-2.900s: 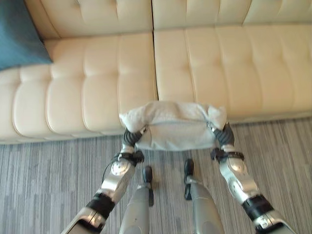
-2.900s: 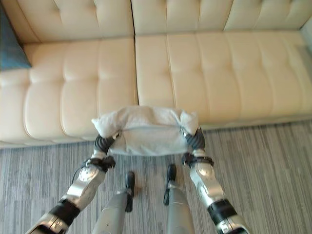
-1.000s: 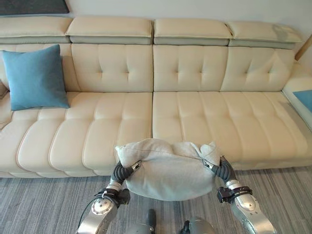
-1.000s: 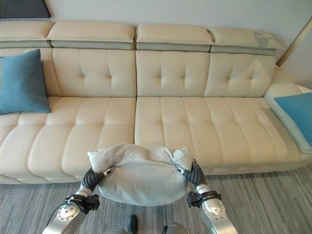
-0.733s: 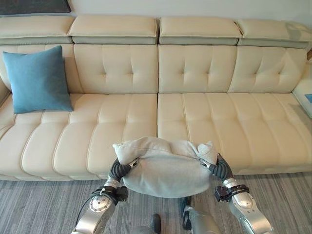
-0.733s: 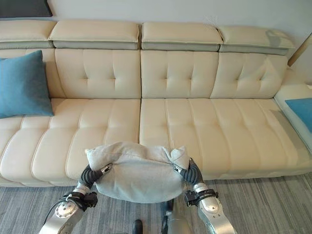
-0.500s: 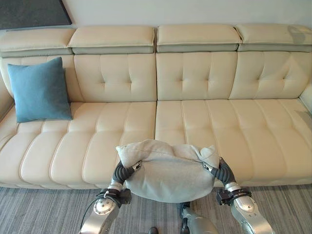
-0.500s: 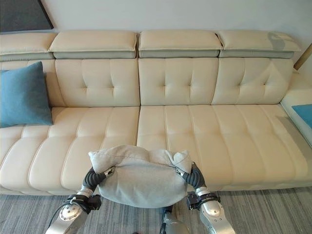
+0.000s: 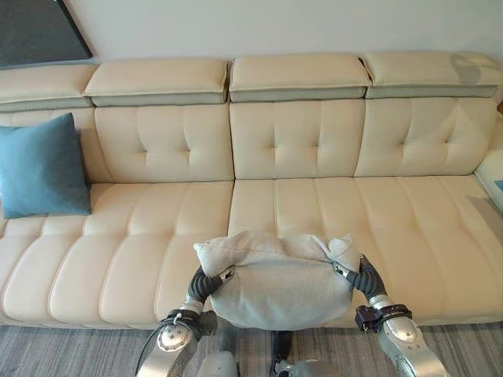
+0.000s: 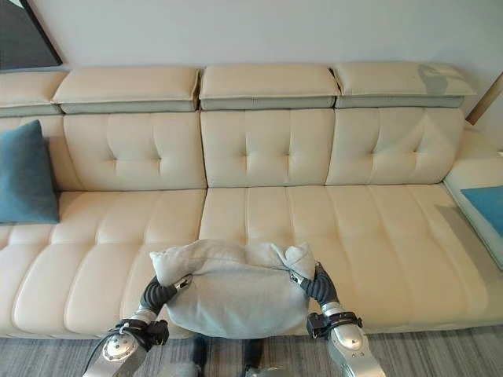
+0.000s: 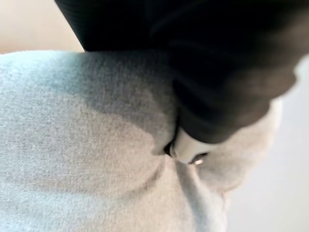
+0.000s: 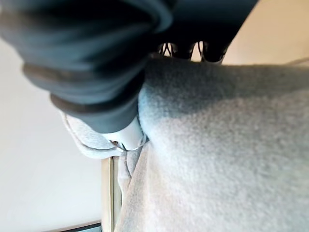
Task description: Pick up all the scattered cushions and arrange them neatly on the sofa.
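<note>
A pale grey cushion point(image 9: 275, 283) hangs in front of the cream sofa point(image 9: 314, 141), over the front edge of its seat near the middle seam. My left hand point(image 9: 206, 283) grips its left side and my right hand point(image 9: 363, 279) its right side, with the corners bunched up above both. In the left wrist view my thumb point(image 11: 186, 150) digs into the grey cloth point(image 11: 82, 145). In the right wrist view the thumb point(image 12: 126, 137) and fingers point(image 12: 188, 49) pinch the cushion point(image 12: 217, 159). A blue cushion point(image 9: 41, 166) leans upright against the sofa's back at the far left.
Another blue cushion point(image 10: 483, 200) lies on the sofa's corner section at the right edge. A dark frame point(image 9: 35, 31) hangs on the wall at the upper left. Striped grey carpet point(image 9: 78, 349) runs along the sofa's foot.
The camera has tilted up, so the sofa's whole back now shows. The grey cushion, held in both hands throughout, has risen from above the carpet to the seat's front edge.
</note>
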